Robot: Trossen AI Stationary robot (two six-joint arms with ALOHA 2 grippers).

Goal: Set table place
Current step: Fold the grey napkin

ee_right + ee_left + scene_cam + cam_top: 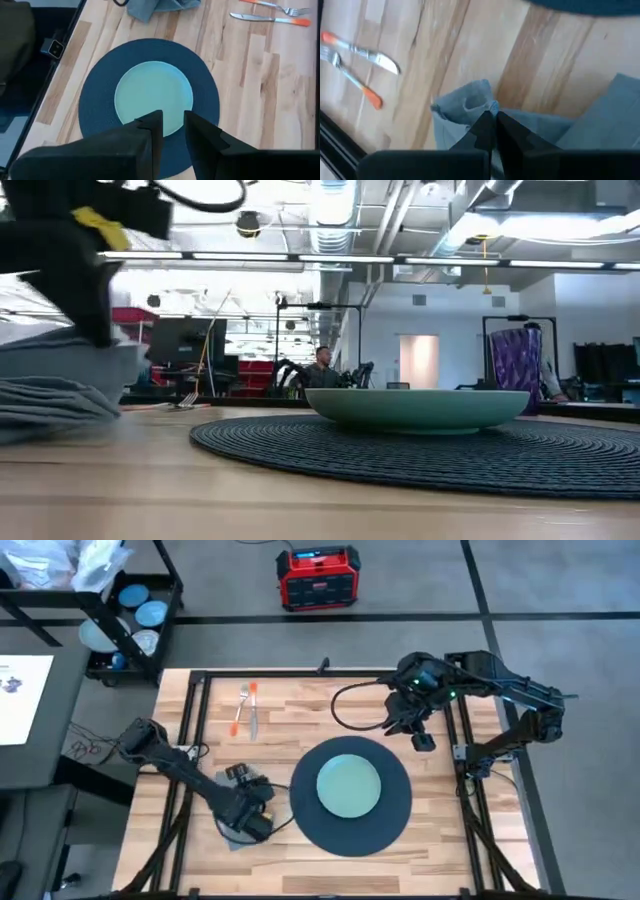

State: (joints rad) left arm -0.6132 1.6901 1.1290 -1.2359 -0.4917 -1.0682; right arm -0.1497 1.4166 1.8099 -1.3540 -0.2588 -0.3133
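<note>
From above, the pale green plate [348, 786] sits in the middle of the dark round mat [398, 808] on the wooden surface [300, 710]. The left gripper [246, 820] is just left of the mat, low over the grey napkin [236, 838]. Only the left wrist view shows its fingers [485, 131] clenched on a raised fold of the napkin. The fork [238, 710] and knife [253, 718] lie far from the mat. The right gripper [172, 125] hovers just off the mat's upper-right edge, a narrow gap between its fingers.
</note>
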